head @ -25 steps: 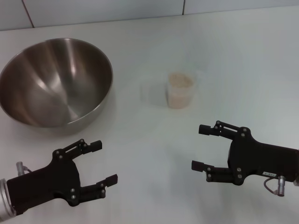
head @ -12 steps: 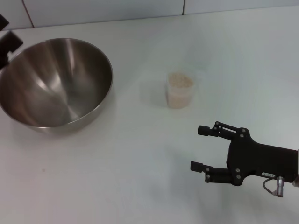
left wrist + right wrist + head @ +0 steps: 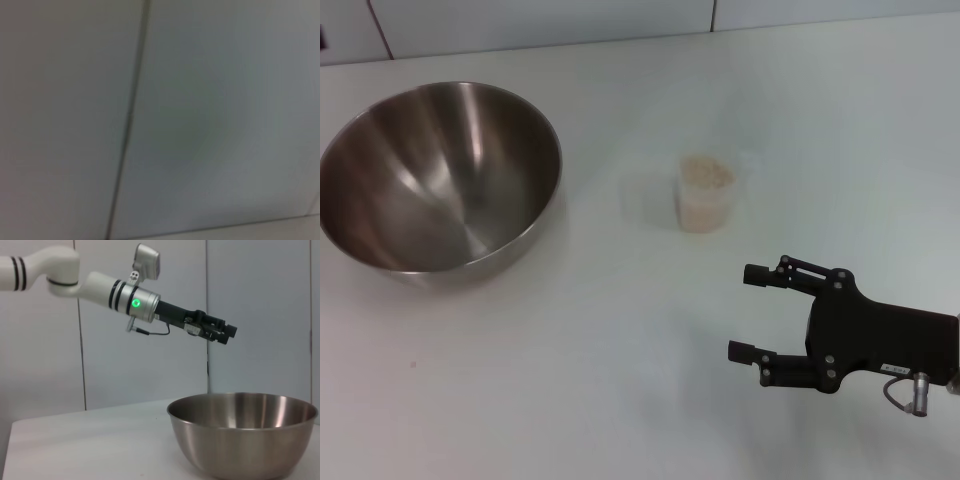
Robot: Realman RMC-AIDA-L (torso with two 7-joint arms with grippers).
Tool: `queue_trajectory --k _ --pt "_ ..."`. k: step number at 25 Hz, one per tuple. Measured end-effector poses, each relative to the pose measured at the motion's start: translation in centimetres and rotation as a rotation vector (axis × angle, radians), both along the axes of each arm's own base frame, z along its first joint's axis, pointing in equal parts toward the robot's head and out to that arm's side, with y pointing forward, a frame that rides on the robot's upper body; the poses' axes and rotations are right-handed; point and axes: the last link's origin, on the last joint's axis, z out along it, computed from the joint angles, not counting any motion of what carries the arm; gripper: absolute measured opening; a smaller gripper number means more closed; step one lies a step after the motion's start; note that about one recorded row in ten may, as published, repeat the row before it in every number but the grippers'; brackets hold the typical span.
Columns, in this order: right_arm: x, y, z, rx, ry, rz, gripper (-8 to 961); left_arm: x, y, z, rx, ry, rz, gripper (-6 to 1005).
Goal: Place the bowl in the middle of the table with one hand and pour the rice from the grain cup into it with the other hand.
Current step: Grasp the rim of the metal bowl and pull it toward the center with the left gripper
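The steel bowl (image 3: 440, 175) sits empty at the far left of the white table (image 3: 620, 400); it also shows in the right wrist view (image 3: 245, 432). The clear grain cup (image 3: 705, 200), full of pale rice (image 3: 706, 172), stands upright near the middle, to the right of the bowl. My right gripper (image 3: 743, 312) is open and empty, low over the table in front of the cup and well apart from it. My left gripper (image 3: 231, 332) shows only in the right wrist view, raised high above the bowl and holding nothing.
A pale panelled wall (image 3: 550, 20) runs along the table's far edge. The left wrist view shows only this wall, dark seams and a strip of the table's edge. Bare tabletop lies between bowl, cup and right gripper.
My left gripper has left the front left of the table, risen past the bowl's far left rim and gone out of the head view. The right gripper has barely moved.
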Motion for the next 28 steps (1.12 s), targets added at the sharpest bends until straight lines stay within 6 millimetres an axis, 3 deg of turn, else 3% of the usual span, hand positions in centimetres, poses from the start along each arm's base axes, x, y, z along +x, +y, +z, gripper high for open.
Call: queue_trajectory --k 4,12,28 --pt "0.0 0.0 0.0 0.0 0.0 0.001 828 -0.1 0.9 0.4 -0.063 0.037 0.144 795" --pt "0.0 0.0 0.0 0.001 -0.003 -0.002 828 -0.6 0.8 -2.8 -0.268 0.102 0.142 795" --pt "0.1 0.1 -0.3 -0.006 -0.018 -0.006 828 -1.7 1.4 -3.8 -0.269 0.169 0.16 796"
